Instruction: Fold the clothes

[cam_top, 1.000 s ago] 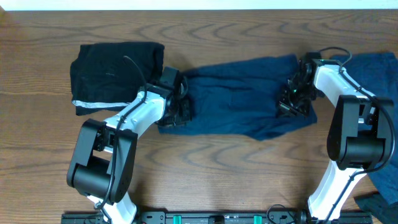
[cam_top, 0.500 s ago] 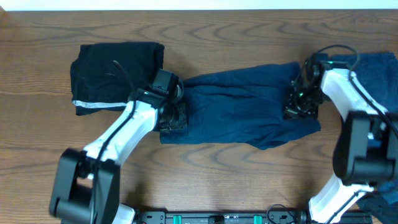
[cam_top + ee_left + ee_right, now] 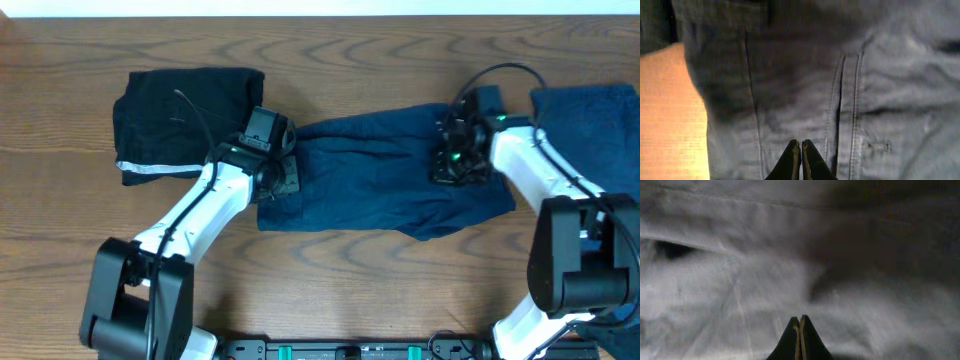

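Denim-like dark blue garment [image 3: 380,175] lies flat across the middle of the wood-grain worktop [image 3: 400,290], long axis running 9 to 3 o'clock, lower edge uneven, creases across the middle.

Left gripper [image 3: 280,182] hovers above the 9 o'clock end of this garment. Left wrist view: fingertips pressed together, no gap, hovering beside a stitched seam; no cloth seen pinched between them. Right gripper [image 3: 448,165] sits on the 3 o'clock end. Right wrist view: tips likewise closed against each other over rumpled fabric; a hold on the cloth cannot be confirmed.

Progress, judged:
- Black folded garment with a pale hem stripe [image 3: 180,115] at 10 o'clock is a compact rectangle, apparently done.
- Dark blue garment looks narrowed lengthwise but not yet folded end to end; that fold remains.
- Second blue cloth [image 3: 590,120] at 2 to 3 o'clock runs off the frame edge, loosely laid, probably waiting. A further scrap of blue shows at 5 o'clock.

Surface: brown laminate, strong grain, dry, nothing on it but the cloths and the arms. Room: only a pale strip along 12 o'clock and a black mounting rail [image 3: 350,350] at 6 o'clock; nothing more visible.
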Available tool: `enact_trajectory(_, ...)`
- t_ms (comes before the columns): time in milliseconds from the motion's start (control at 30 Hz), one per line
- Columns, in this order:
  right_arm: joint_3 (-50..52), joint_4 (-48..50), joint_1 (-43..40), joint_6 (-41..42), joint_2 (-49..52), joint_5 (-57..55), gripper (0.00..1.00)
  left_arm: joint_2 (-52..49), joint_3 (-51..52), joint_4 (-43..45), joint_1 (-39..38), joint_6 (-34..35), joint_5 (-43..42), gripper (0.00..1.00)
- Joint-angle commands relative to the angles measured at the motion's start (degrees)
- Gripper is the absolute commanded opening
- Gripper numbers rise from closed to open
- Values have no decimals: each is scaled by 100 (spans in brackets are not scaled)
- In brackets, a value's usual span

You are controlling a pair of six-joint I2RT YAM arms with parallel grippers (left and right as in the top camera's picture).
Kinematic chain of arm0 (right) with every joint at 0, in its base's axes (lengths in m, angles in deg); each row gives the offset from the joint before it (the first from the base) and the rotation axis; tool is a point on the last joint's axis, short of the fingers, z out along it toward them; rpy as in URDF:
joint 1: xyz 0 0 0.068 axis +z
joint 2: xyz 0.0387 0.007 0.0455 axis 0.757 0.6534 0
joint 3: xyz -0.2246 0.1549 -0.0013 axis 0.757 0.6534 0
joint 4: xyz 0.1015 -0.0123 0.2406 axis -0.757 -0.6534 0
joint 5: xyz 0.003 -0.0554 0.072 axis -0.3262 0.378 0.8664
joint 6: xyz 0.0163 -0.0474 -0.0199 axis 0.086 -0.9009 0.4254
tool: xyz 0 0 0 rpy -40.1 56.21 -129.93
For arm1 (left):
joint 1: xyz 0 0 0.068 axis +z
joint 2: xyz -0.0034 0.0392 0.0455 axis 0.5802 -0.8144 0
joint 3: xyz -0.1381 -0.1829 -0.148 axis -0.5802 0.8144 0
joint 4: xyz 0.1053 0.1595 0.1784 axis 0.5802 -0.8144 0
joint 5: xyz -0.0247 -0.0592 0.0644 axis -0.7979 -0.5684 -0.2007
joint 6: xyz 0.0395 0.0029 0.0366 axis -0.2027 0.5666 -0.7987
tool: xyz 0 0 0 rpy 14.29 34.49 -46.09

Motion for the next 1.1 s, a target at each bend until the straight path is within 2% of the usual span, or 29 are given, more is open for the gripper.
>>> enact_trajectory(0,267,372,52,-55,24,-264,1,-149,11,175,13,7,299,6)
enact_trajectory(367,608,1445,39,4,24,-330,2,-601,11,953,13,4,332,6)
enact_trajectory(600,608,2413,42,9,22,-490,2,-649,11,999,13,4,356,6)
enact_trajectory(833,625,2883,46,162,133,-1134,1,-651,11,1001,13,4,658,6)
enact_trajectory(1067,625,3716,39,157,455,-2039,11,-691,11,1025,13,4,680,6)
